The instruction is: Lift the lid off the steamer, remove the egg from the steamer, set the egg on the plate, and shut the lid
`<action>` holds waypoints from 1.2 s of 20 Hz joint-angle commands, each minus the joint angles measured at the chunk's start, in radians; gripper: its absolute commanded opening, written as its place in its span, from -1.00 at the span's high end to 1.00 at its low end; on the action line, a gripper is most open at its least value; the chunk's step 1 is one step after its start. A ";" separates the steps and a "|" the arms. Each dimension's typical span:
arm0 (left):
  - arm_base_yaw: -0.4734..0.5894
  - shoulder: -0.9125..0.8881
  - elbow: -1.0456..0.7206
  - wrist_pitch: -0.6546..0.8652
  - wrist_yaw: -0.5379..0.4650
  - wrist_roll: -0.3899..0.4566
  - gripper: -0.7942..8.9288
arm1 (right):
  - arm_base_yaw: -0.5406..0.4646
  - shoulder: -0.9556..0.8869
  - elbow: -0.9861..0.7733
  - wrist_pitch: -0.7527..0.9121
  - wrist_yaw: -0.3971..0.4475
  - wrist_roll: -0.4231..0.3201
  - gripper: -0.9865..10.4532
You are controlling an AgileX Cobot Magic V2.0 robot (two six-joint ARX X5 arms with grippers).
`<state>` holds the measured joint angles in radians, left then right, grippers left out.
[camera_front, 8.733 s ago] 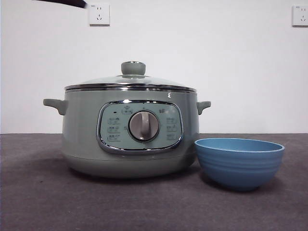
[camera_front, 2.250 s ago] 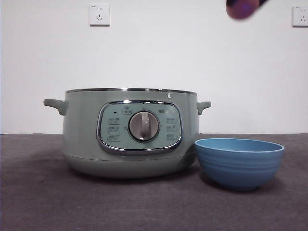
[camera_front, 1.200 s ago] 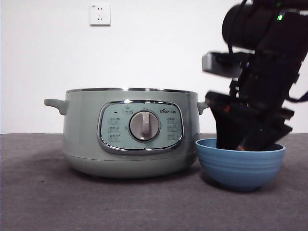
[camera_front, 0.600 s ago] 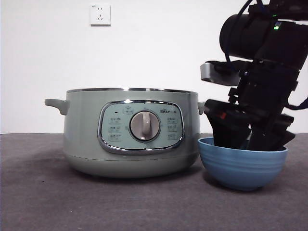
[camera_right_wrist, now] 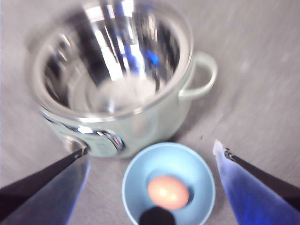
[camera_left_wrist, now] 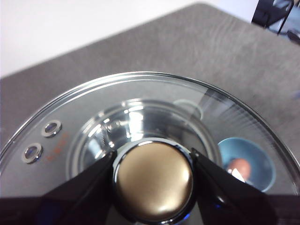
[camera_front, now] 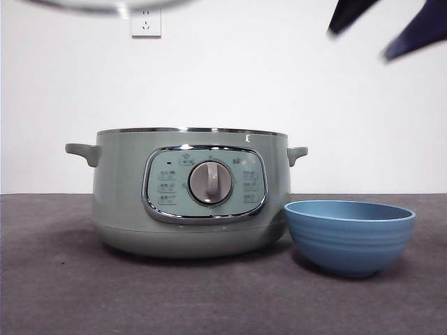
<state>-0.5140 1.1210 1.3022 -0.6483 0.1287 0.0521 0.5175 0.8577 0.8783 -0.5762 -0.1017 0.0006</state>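
Lid [camera_front: 105, 4] barely caught in the front view: only a blurred chrome rim along the top edge, high above the steamer [camera_front: 190, 192], which stands open on the dark tabletop [camera_front: 63, 286]. Blue plate [camera_front: 349, 236] just beside the steamer on its control-panel side; contents hidden by the plate wall from this low angle. Two dark pincer tips [camera_front: 380, 24] at the upper corner, well above the plate, spread wide.

From the left wrist: left pincer [camera_left_wrist: 152, 180] pinching the lid's round knob [camera_left_wrist: 153, 180], one jaw on each side of it. Glass dome [camera_left_wrist: 93, 108] spreading out around the knob, with the plate [camera_left_wrist: 246, 157] and egg [camera_left_wrist: 239, 166] seen through it far below. Likely stiff and breakable, fairly weighty for its size, smooth and slippery on the glass; knob the only sensible hold, kept level so the rim seats evenly on the steamer.

From the right wrist: right pincer [camera_right_wrist: 150, 161] spread and empty, hanging above the plate [camera_right_wrist: 197, 168]. Egg [camera_right_wrist: 168, 192] lying in the plate, pale orange, with a dark blob at the near rim that cannot be identified. Steamer [camera_right_wrist: 140, 122] open beside it, shiny metal inside, picture blurred. Closing the lid apparently the one step left.
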 commanded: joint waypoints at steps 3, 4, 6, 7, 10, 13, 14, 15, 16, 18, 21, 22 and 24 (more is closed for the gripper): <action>-0.016 0.144 -0.036 0.210 0.005 0.008 0.85 | 0.001 -0.177 -0.004 -0.073 0.004 0.056 0.05; -0.018 0.183 -0.036 0.248 0.005 0.008 0.85 | 0.002 -0.204 -0.004 -0.092 0.004 0.064 0.05; -0.028 0.252 -0.036 0.305 0.005 0.007 0.85 | 0.001 -0.246 -0.004 -0.132 0.004 0.070 0.05; -0.029 0.282 -0.036 0.328 0.005 0.008 0.85 | 0.002 -0.261 -0.004 -0.152 0.004 0.071 0.05; -0.029 0.355 -0.036 0.401 0.005 0.007 0.85 | 0.002 -0.284 -0.004 -0.193 0.003 0.071 0.05; -0.029 0.394 -0.036 0.466 0.005 0.003 0.85 | 0.002 -0.285 -0.004 -0.217 0.003 0.082 0.05; -0.029 0.403 -0.036 0.479 0.005 0.002 0.85 | 0.002 -0.285 -0.004 -0.222 0.003 0.082 0.05; -0.029 0.414 -0.036 0.486 0.004 0.001 0.85 | 0.002 -0.285 -0.004 -0.224 0.002 0.082 0.05; -0.029 0.423 -0.036 0.486 0.004 0.001 0.85 | 0.002 -0.285 -0.004 -0.224 0.002 0.082 0.05; -0.029 0.439 -0.036 0.486 0.004 0.001 0.85 | 0.002 -0.285 -0.004 -0.226 0.002 0.082 0.05; -0.029 0.459 -0.036 0.491 -0.005 0.001 0.85 | 0.002 -0.285 -0.004 -0.227 0.002 0.082 0.05; -0.029 0.462 -0.036 0.485 -0.016 0.001 0.85 | 0.002 -0.285 -0.004 -0.228 0.002 0.082 0.05; -0.028 0.472 -0.036 0.470 -0.021 0.000 0.85 | 0.002 -0.285 -0.004 -0.238 0.002 0.082 0.05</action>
<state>-0.5400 1.5909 1.2545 -0.2108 0.1078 0.0517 0.5175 0.5755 0.8783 -0.8169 -0.1017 0.0715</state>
